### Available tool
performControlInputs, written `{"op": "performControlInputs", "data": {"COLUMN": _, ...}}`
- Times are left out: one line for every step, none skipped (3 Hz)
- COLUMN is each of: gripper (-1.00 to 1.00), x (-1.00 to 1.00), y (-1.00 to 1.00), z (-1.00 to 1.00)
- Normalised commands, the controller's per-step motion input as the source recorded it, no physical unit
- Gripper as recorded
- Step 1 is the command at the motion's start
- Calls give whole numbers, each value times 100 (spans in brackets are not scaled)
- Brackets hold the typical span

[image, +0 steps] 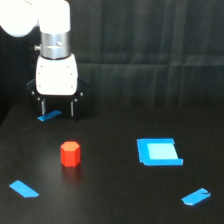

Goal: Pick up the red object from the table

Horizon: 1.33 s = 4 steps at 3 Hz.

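Sitting on the table (pixel 110 195), the red object (pixel 70 153) lies in front of the wide, empty claw (pixel 57 108).

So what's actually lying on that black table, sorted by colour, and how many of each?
Red: 1, the red object, a small faceted block.
Blue strips: 3, the far strip under the gripper, the near strip at the exterior view's left, and the strip at its right.
Blue square patch: 1.
Total: 5 things on the table.
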Motion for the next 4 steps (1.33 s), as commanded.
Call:
{"op": "performControlInputs", "data": {"gripper": 100, "x": 48, "y": -84, "z": 5}}
{"op": "performControlInputs", "data": {"gripper": 100, "x": 29, "y": -83, "z": 17}}
{"op": "performControlInputs", "data": {"gripper": 96, "x": 37, "y": -83, "z": 36}}
{"op": "performControlInputs", "data": {"gripper": 100, "x": 25, "y": -86, "z": 42}}
